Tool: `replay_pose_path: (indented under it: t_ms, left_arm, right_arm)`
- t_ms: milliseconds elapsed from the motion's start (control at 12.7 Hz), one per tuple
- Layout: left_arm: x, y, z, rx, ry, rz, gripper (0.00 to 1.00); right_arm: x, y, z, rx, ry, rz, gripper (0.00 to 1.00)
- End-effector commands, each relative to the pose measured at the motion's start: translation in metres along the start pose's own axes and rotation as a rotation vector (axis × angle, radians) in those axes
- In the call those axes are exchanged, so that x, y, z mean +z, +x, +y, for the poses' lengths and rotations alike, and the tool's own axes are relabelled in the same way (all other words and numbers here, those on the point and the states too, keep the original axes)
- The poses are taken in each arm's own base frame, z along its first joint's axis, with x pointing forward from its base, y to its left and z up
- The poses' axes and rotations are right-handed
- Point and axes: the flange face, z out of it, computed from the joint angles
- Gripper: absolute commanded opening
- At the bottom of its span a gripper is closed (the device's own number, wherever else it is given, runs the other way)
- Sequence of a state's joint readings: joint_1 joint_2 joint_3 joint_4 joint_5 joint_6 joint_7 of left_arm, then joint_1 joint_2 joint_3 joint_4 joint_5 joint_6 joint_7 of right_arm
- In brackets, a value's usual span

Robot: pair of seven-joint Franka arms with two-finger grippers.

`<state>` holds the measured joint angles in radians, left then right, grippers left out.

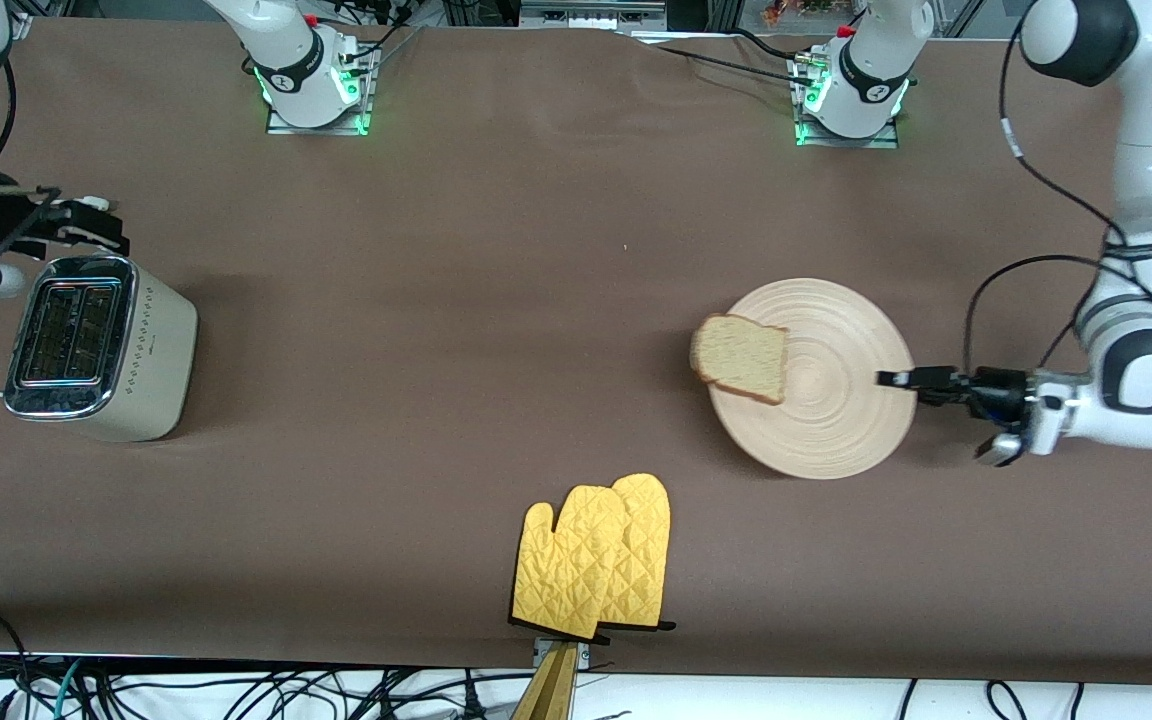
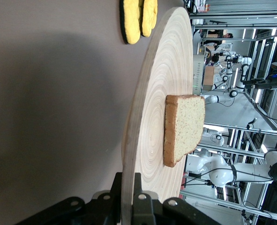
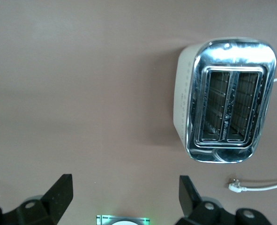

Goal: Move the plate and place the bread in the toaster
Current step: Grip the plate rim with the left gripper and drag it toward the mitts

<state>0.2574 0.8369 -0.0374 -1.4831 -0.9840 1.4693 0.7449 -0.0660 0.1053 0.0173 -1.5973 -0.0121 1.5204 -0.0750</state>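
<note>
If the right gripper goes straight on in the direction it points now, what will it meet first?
Probably the bare table. The right gripper, jaws open, points down beside the toaster, not onto it, though depth is unclear.

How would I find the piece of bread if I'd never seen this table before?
Start at the big round wooden plate toward the left arm's end of the brown table, its rim pinched by the left gripper. On the plate's edge toward the toaster lies the bread slice. It is the only square, speckled, dark-crusted thing, unlike the yellow oven mitts nearby.
</note>
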Motion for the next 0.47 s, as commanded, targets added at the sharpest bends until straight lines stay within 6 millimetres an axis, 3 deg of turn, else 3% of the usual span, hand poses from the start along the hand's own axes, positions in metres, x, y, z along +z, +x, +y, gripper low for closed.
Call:
replay_pose_path:
  t_ms: [0, 157, 394]
  left_arm:
    - [0.065, 0.025, 0.024, 0.0, -0.019, -0.012, 0.0]
    - [0.119, 0.039, 0.037, 0.01, -0.021, -0.009, 0.0]
    - [0.213, 0.051, 0.036, 0.019, -0.073, -0.009, 0.0]
  right_arm:
    - [0.018, 0.013, 0.021, 0.031, 0.011, -0.035, 1.0]
    - [0.036, 0.022, 0.027, 0.035, 0.007, -0.069, 1.0]
    - [0.07, 0.04, 0.027, 0.046, 0.028, -0.121, 1.0]
